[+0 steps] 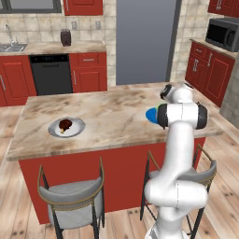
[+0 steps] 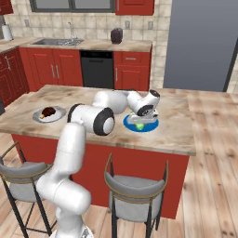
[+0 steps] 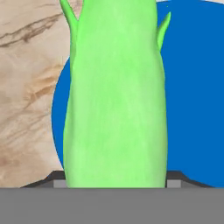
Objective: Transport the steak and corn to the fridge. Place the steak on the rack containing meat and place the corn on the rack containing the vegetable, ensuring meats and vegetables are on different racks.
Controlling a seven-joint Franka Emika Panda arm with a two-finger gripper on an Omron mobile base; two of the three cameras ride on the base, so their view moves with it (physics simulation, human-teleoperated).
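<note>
The hand (image 2: pixel 140 122) reaches down over the blue plate (image 2: pixel 151 126) on the counter (image 2: pixel 172 130), its fingers clamped on the corn (image 3: pixel 116 96), which lies on that plate. The white arm bends low across the counter from the near side. The steak (image 1: pixel 65 124) sits on a grey plate (image 1: pixel 77 130), well apart, toward the counter's other end.

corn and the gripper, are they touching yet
Touching. In the hand view the corn fills the gap between the two dark fingertips, its sides running right against them, over the blue plate. The right base view puts the gripper down on it.
</note>
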